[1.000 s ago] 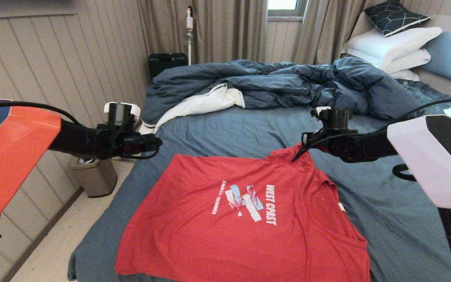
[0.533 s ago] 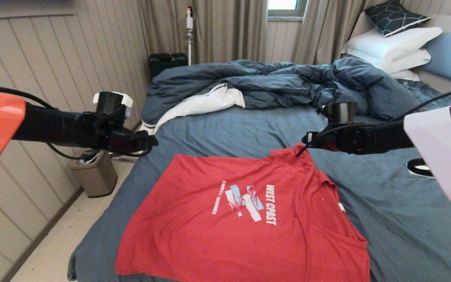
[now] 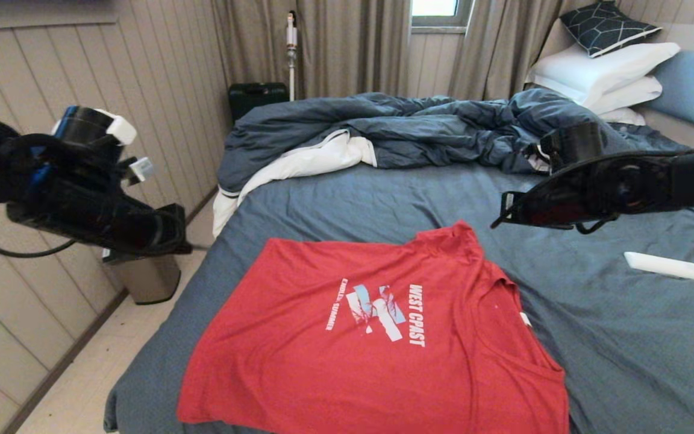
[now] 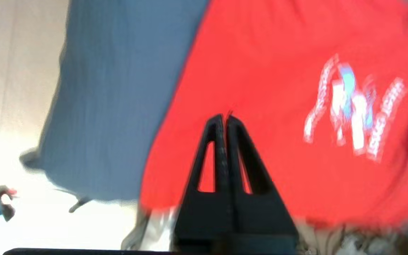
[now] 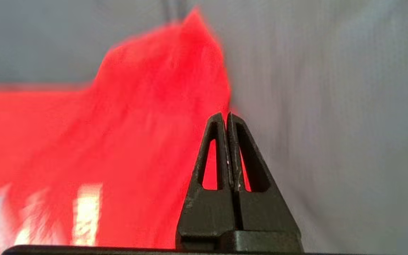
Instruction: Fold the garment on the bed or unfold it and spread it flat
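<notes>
Red T-shirt spread flat on the bed, both end effectors lifted clear with nothing held

The garment [image 3: 377,337] lies print-up and nearly smooth on the near part of the bed [image 3: 612,337], its near edge reaching the mattress edge and one corner peaked toward the rumpled duvet [image 3: 419,129], likely because that is where it was let go. The left end effector [image 4: 224,120] hangs over the floor side near the bin [image 3: 145,277], fingers pressed together on nothing; the right end effector [image 5: 225,118] hovers above the sheet just beyond the peaked corner, also closed and empty. Neither touches cloth, which suggests the spreading is judged done and the arms are held off so the fabric is not dragged. A white flat object [image 3: 671,267] lies well apart on the sheet
</notes>
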### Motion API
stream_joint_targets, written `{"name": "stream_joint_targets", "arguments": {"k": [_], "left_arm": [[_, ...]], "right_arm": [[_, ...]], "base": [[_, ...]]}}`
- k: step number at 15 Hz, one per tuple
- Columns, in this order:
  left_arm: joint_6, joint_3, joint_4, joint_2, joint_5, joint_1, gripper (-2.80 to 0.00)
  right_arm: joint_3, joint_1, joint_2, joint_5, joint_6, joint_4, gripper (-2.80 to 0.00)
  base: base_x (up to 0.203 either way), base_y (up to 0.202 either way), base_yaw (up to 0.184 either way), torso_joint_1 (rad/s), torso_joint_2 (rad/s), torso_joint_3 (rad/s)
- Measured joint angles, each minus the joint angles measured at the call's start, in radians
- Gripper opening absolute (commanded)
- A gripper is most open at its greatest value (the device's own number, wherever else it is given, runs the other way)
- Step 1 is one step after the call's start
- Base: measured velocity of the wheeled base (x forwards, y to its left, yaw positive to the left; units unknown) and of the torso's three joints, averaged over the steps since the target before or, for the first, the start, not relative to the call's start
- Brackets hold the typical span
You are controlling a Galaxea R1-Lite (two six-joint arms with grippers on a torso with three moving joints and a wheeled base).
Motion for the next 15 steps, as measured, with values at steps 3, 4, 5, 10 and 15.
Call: {"name": "stream_joint_targets", "arguments": {"k": [3, 4, 5, 10, 15], "left_arm": [[0.060, 0.318, -0.129, -0.223, -0.021, 0.065, -2.80], [0.085, 0.434, -0.192, -0.312, -0.023, 0.094, -2.80], [0.104, 0.532, -0.250, -0.395, -0.025, 0.121, -2.80], [0.159, 0.954, -0.401, -0.831, -0.019, 0.230, -2.80], [0.179, 1.256, -0.415, -1.131, -0.034, 0.266, -2.80]], "right_arm": [[0.223, 0.004, -0.207, 0.052, 0.017, 0.061, -2.80], [0.304, 0.004, -0.288, 0.061, 0.020, 0.068, -2.80], [0.378, 0.003, -0.366, 0.068, 0.021, 0.071, -2.80], [0.732, -0.003, -0.824, 0.075, 0.023, 0.078, -2.80], [1.073, -0.044, -1.304, 0.028, 0.017, 0.092, -2.80]], "base": [[0.000, 0.000, 0.000, 0.000, 0.00, 0.000], [0.000, 0.000, 0.000, 0.000, 0.00, 0.000], [0.000, 0.000, 0.000, 0.000, 0.00, 0.000], [0.000, 0.000, 0.000, 0.000, 0.00, 0.000], [0.000, 0.000, 0.000, 0.000, 0.00, 0.000]]}}
